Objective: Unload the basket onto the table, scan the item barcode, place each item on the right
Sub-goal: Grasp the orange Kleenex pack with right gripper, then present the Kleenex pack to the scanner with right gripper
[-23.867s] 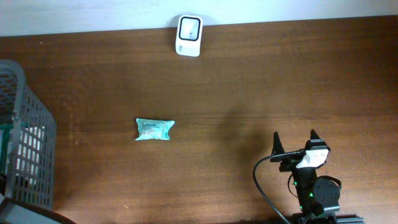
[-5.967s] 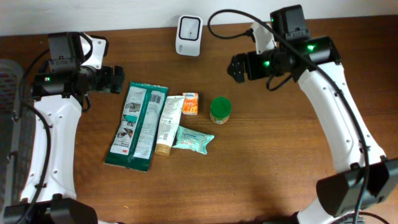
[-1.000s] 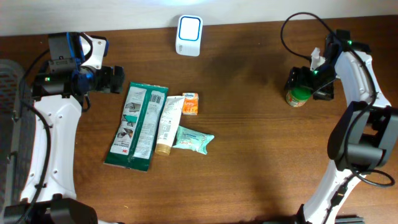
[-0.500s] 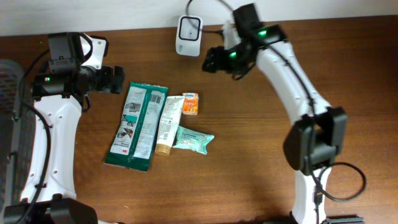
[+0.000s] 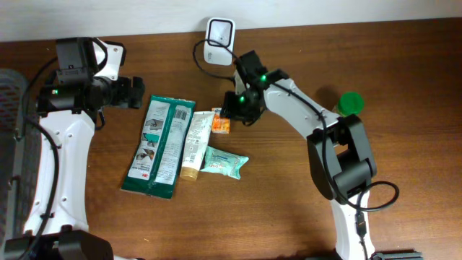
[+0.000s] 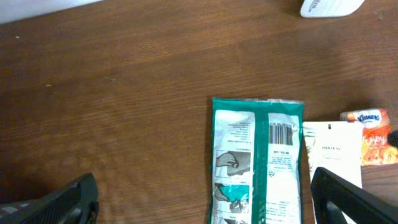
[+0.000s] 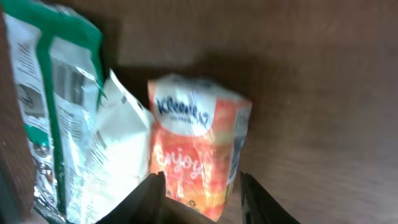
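Note:
The orange tissue pack (image 5: 221, 120) lies on the table beside a white tube (image 5: 195, 143) and below the white scanner (image 5: 219, 32). My right gripper (image 5: 230, 113) is down on the pack. In the right wrist view the pack (image 7: 198, 155) fills the space between the two dark fingers of the right gripper (image 7: 202, 200), which have closed in on both its sides. My left gripper (image 5: 134, 92) hangs open at the upper left, above the long green packet (image 6: 258, 162), whose barcode faces up. The left gripper (image 6: 202, 208) holds nothing.
A teal wipes pack (image 5: 225, 162) lies below the tube. A green-lidded jar (image 5: 351, 102) stands alone at the right. A grey mesh basket (image 5: 22, 159) is at the left edge. The scanner's corner (image 6: 329, 6) shows in the left wrist view.
The right arm left the green jar at the right, swung past the scanner and came down on the orange tissue pack, its jaws narrowing. The left arm has risen and its gripper has opened.

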You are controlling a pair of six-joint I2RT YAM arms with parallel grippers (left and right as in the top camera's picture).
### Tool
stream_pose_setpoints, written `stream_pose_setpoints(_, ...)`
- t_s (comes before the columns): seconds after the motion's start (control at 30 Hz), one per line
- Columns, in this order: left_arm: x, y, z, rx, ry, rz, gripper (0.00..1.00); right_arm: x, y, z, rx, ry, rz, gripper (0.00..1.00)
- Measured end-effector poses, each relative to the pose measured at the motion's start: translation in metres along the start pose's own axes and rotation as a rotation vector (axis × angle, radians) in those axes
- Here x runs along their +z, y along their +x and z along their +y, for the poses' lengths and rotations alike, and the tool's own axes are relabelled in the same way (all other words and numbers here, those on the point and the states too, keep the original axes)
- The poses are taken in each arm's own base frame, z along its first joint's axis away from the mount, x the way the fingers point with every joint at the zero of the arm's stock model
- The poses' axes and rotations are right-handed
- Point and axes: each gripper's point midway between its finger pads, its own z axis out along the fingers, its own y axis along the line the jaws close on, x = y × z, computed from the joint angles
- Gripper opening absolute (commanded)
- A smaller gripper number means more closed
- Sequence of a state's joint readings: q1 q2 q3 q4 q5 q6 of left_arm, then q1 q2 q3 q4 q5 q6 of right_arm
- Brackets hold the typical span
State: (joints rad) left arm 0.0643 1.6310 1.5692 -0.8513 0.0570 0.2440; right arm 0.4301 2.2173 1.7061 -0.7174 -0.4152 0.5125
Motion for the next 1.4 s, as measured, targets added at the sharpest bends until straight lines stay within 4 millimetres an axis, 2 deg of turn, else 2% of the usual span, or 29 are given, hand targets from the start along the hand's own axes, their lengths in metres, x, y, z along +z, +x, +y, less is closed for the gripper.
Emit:
stream_pose_setpoints(0.13, 0.000, 0.000, 0.000, 0.000, 0.000, 0.000, 0.99, 0.012, 0.014, 0.006, 0.013, 0.004, 0.023, 0.31)
stream_pose_setpoints(0.27, 0.000, 0.000, 0.000, 0.000, 0.000, 0.000, 0.99, 0.026, 0.029, -0.005, 0.062, 0.028, 0.046, 0.29)
stream_pose_setpoints(0.33, 0.000, 0.000, 0.000, 0.000, 0.000, 0.000, 0.99, 0.029, 0.026, -0.004, 0.060, 0.011, 0.026, 0.09)
stream_pose_setpoints(0.4, 0.000, 0.000, 0.000, 0.000, 0.000, 0.000, 0.99, 0.029, 0.026, -0.004, 0.053, 0.009, 0.025, 0.04)
stream_pose_setpoints(0.5, 0.000, 0.000, 0.000, 0.000, 0.000, 0.000, 0.99, 0.013, 0.038, -0.016, -0.004, 0.037, 0.115, 0.04)
stream_pose_setpoints(0.57, 0.000, 0.000, 0.000, 0.000, 0.001, 0.001, 0.99, -0.018, 0.035, -0.023, -0.152, 0.012, 0.179, 0.04)
stream_pose_setpoints(0.6, 0.000, 0.000, 0.000, 0.000, 0.000, 0.000, 0.99, -0.041, 0.027, -0.023, -0.268, -0.030, 0.187, 0.04)
stream_pose_setpoints(0.67, 0.000, 0.000, 0.000, 0.000, 0.000, 0.000, 0.99, -0.068, 0.012, -0.030, -0.480, -0.080, 0.153, 0.04)
stream_pose_setpoints(0.73, 0.000, 0.000, 0.000, 0.000, 0.000, -0.001, 0.99, -0.076, 0.003, -0.041, -0.623, -0.090, 0.126, 0.04)
stream_pose_setpoints(0.8, 0.000, 0.000, 0.000, 0.000, 0.000, -0.001, 0.99, -0.076, 0.000, -0.046, -0.667, -0.069, 0.120, 0.04)
stream_pose_setpoints(0.87, 0.000, 0.000, 0.000, 0.000, 0.000, 0.000, 0.99, -0.075, -0.009, -0.051, -0.587, -0.016, 0.092, 0.04)
stream_pose_setpoints(0.97, 0.000, 0.000, 0.000, 0.000, 0.000, 0.000, 0.99, -0.074, -0.017, -0.065, -0.232, 0.087, 0.063, 0.04)
stream_pose_setpoints(1.03, 0.000, 0.000, 0.000, 0.000, 0.000, -0.001, 0.99, -0.072, -0.015, -0.071, -0.069, 0.117, 0.060, 0.04)
stream_pose_setpoints(1.1, 0.000, 0.000, 0.000, 0.000, 0.000, 0.000, 0.99, -0.070, -0.013, -0.075, 0.036, 0.133, 0.057, 0.04)
stream_pose_setpoints(1.17, 0.000, 0.000, 0.000, 0.000, 0.000, 0.000, 0.99, -0.068, -0.015, -0.073, 0.047, 0.135, 0.047, 0.04)
stream_pose_setpoints(1.2, 0.000, 0.000, 0.000, 0.000, 0.000, 0.000, 0.99, -0.066, -0.015, -0.070, -0.002, 0.132, 0.044, 0.04)
stream_pose_setpoints(1.23, 0.000, 0.000, 0.000, 0.000, 0.000, -0.001, 0.99, -0.062, -0.014, -0.063, -0.121, 0.130, 0.052, 0.04)
stream_pose_setpoints(1.3, 0.000, 0.000, 0.000, 0.000, 0.000, 0.000, 0.99, -0.052, -0.001, -0.050, -0.441, 0.172, 0.096, 0.04)
stream_pose_setpoints(1.33, 0.000, 0.000, 0.000, 0.000, 0.000, 0.000, 0.99, -0.048, 0.000, -0.051, -0.602, 0.243, 0.109, 0.10)
stream_pose_setpoints(1.37, 0.000, 0.000, 0.000, 0.000, 0.000, -0.001, 0.99, -0.048, -0.003, -0.055, -0.685, 0.290, 0.112, 0.26)
stream_pose_setpoints(1.4, 0.000, 0.000, 0.000, 0.000, 0.000, 0.000, 0.99, -0.052, -0.012, -0.065, -0.776, 0.364, 0.108, 0.51)
